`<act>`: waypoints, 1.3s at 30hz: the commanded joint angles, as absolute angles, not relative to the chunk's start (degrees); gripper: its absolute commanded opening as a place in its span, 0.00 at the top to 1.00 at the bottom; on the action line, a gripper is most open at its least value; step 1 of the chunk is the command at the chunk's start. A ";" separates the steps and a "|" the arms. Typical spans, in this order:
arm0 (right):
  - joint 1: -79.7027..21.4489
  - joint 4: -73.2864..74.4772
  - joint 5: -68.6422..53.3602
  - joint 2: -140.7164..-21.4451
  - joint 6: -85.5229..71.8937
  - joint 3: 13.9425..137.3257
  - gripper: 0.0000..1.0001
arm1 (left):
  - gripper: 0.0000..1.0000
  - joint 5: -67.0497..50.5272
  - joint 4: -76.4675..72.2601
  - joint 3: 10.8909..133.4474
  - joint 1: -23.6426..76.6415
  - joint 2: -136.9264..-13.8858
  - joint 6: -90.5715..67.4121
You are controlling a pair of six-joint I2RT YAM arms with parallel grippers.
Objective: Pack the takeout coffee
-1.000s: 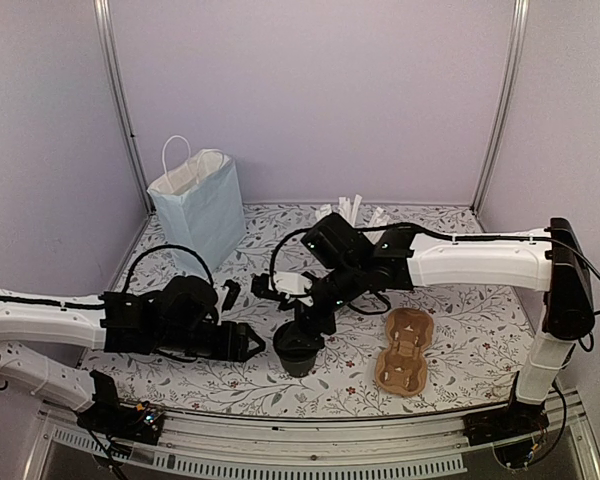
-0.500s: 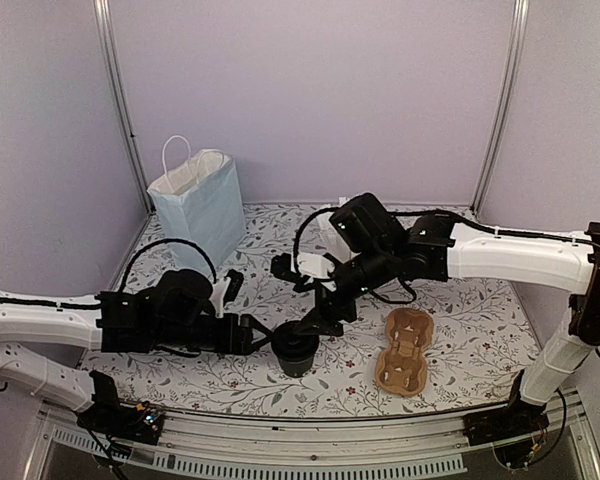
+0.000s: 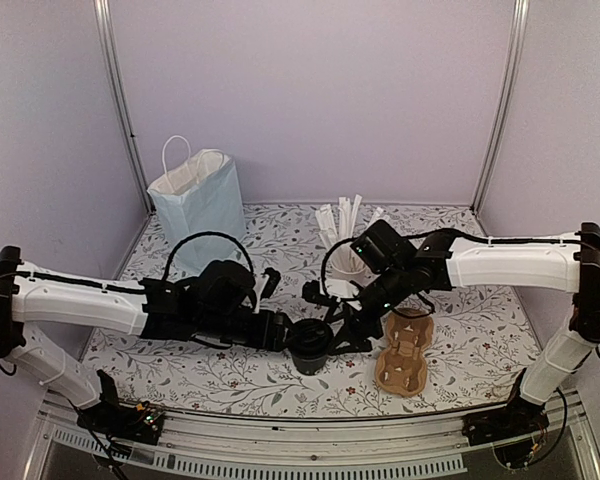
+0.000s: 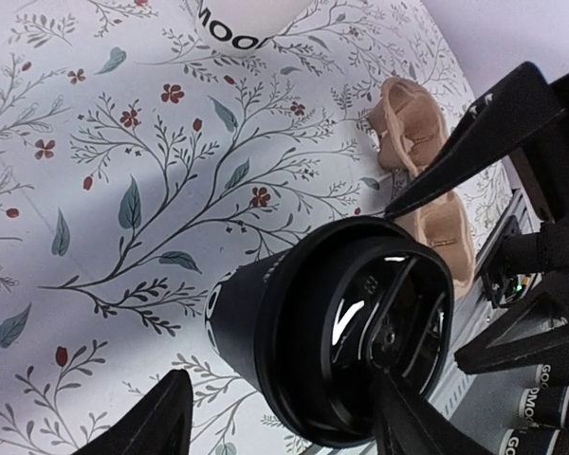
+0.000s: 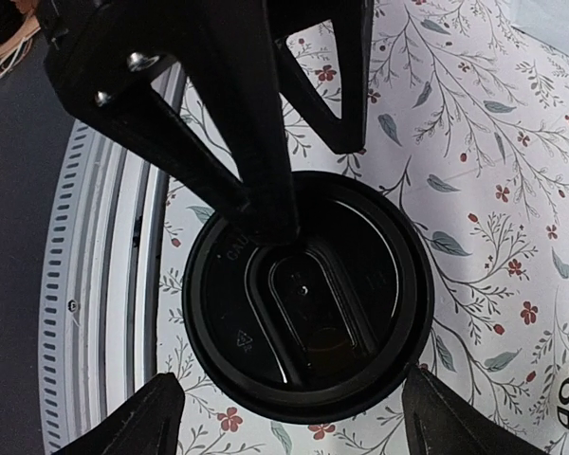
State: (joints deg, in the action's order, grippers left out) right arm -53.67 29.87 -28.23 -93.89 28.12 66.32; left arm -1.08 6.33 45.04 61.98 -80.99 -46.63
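Top: takeout coffee (image 3: 310,347) lidded, lower centre. left gripper (image 3: 283,333) and right gripper (image 3: 347,333) flank it, carrier (image 3: 403,352) to its right.
Left wrist: fingers (image 4: 161,422) spread, coffee (image 4: 332,351) just ahead, not gripped.
Right wrist: fingers (image 5: 142,417) wide of coffee (image 5: 308,308), released.
Looks pre-grasp. Next, one arm pinches the wall and the other clears.

The takeout coffee (image 3: 310,348) is a small black paper cup closed with a black plastic lid (image 5: 303,303). The lid is round and glossy, with a raised rim, a sunken oblong panel in its top and small embossed marks. The cup stands upright on the flower-patterned desk (image 3: 180,375), near the middle of its front edge.
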 commanded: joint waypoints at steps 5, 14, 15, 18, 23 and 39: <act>-54.78 31.91 -36.95 -94.60 29.20 65.83 0.19 | 0.33 -2.41 7.15 43.86 60.18 -78.15 -42.65; -52.26 31.71 -35.07 -92.51 26.39 65.13 0.16 | 0.27 -7.42 -0.97 43.66 61.02 -75.46 -40.48; -51.58 31.58 -35.22 -91.97 25.98 64.72 0.16 | 0.27 -7.31 -0.45 43.76 61.01 -76.15 -40.41; -49.58 30.89 -37.77 -89.91 23.63 62.86 0.17 | 0.28 -8.36 -0.45 43.61 61.07 -78.81 -40.49; -48.70 25.42 -46.46 -87.68 18.05 54.57 0.28 | 0.32 -8.71 -0.89 42.52 61.51 -82.74 -41.21; -44.83 5.86 -66.94 -96.88 -5.71 51.98 0.56 | 0.43 -9.57 -7.88 35.15 63.19 -86.38 -40.91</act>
State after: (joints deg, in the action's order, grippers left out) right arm -45.56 12.93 -60.88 -96.90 0.78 51.53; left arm -8.45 -10.98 38.06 62.19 -83.22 -42.44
